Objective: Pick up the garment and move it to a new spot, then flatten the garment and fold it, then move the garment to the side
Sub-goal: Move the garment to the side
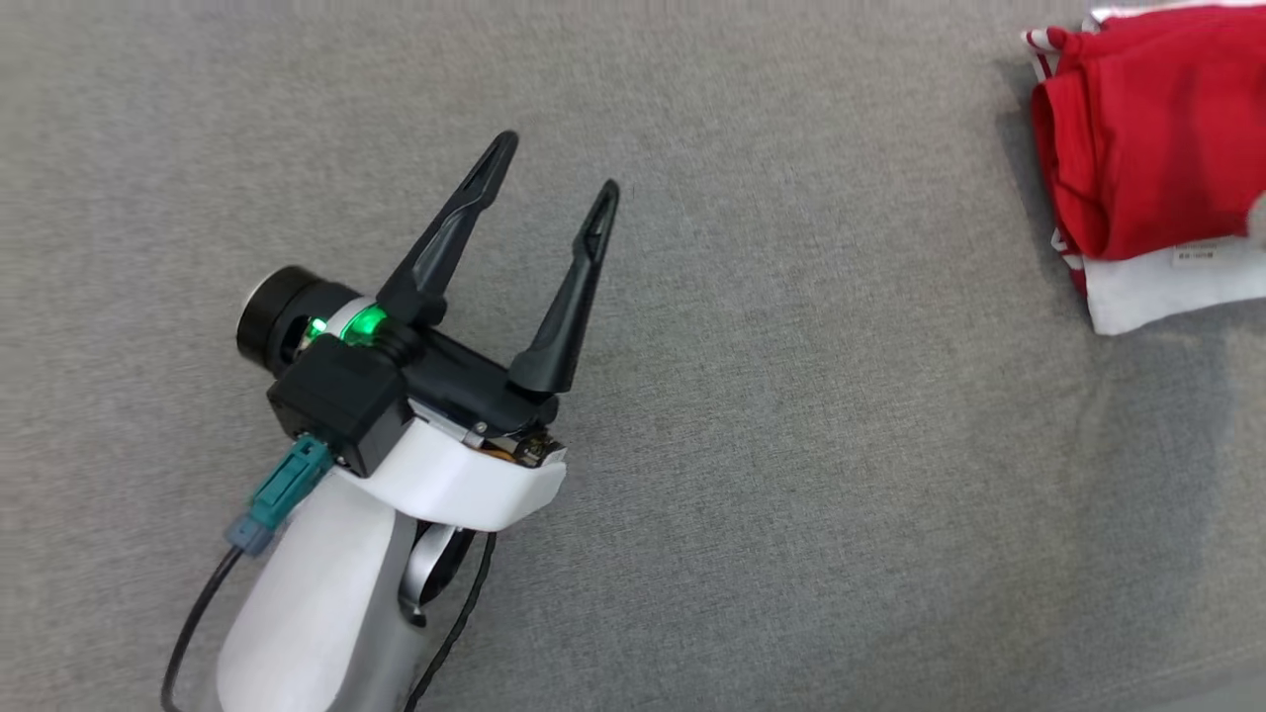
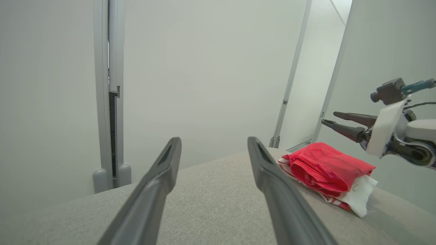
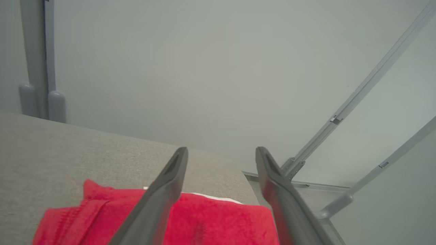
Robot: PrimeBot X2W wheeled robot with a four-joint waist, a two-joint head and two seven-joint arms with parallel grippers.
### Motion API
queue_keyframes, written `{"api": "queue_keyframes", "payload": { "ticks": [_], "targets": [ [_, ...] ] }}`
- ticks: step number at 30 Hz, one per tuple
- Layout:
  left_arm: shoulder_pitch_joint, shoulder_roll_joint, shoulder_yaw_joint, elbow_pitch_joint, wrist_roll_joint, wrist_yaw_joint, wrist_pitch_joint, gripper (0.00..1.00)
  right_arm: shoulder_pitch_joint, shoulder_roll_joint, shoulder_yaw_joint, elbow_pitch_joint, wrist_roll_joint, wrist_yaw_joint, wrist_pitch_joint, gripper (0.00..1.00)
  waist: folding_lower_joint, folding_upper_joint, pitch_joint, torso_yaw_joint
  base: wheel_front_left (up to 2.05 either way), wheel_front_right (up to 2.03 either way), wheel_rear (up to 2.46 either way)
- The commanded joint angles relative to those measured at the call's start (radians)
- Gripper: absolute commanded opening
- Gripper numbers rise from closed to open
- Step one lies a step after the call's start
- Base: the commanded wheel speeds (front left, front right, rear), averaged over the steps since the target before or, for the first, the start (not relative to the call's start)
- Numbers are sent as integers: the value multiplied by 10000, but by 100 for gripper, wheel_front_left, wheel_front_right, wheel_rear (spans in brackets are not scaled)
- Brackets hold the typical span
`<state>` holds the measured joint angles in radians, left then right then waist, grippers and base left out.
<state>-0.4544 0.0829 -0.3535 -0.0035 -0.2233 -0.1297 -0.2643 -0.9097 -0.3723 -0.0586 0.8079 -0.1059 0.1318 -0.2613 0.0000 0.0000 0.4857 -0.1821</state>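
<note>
The garment (image 1: 1147,148), red with white parts, lies folded in a compact bundle at the far right of the grey fabric surface (image 1: 791,445). My left gripper (image 1: 558,163) hovers well to its left, open, with nothing between its fingers. In the left wrist view the garment (image 2: 323,170) rests to the right of my open left gripper (image 2: 214,140), and my right gripper (image 2: 329,118) hangs just above and beyond the bundle, jaws apart. From the right wrist, my right gripper (image 3: 222,149) stands open over the red garment (image 3: 211,221), holding nothing.
The grey surface ends close behind the garment at an edge (image 3: 248,190). Pale walls and slanted metal frame struts (image 3: 340,115) stand beyond it. A vertical post (image 2: 109,102) rises behind the surface on the left.
</note>
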Motion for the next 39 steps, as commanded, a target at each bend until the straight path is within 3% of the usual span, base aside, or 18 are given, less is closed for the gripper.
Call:
{"api": "queue_keyframes", "payload": {
  "ticks": [1,8,11,17,22,29,39],
  "targets": [
    [207,-2,152,72,-81,2,7,100,304,153,155,-260,254,-23,-42,100,0,0,-595,437,0,0,0],
    [1208,-182,1034,481,-105,150,7,100,1757,778,1085,-2225,1602,-23,-32,100,0,0,-1935,1269,0,0,0],
    [1649,-212,1570,744,-48,461,9,100,2598,946,1381,-3133,1938,-22,-31,100,0,0,-2360,1598,0,0,0],
    [2322,-275,2064,1100,140,614,7,100,4419,1617,1233,-4319,2275,-22,-30,100,0,0,-3045,2146,0,0,0],
    [2928,-300,2296,1275,-482,443,9,100,5805,2235,1241,-5016,2256,-22,-30,100,0,0,-3567,2411,0,0,0],
    [3572,-303,2231,1457,81,440,7,100,7411,2831,1158,-5773,2448,-22,-31,100,0,0,-3993,2533,0,0,0],
    [3928,-303,2356,1476,-16,560,7,100,8098,3173,887,-6177,2349,-22,-31,100,0,0,-4132,2496,0,0,0]
  ]
}}
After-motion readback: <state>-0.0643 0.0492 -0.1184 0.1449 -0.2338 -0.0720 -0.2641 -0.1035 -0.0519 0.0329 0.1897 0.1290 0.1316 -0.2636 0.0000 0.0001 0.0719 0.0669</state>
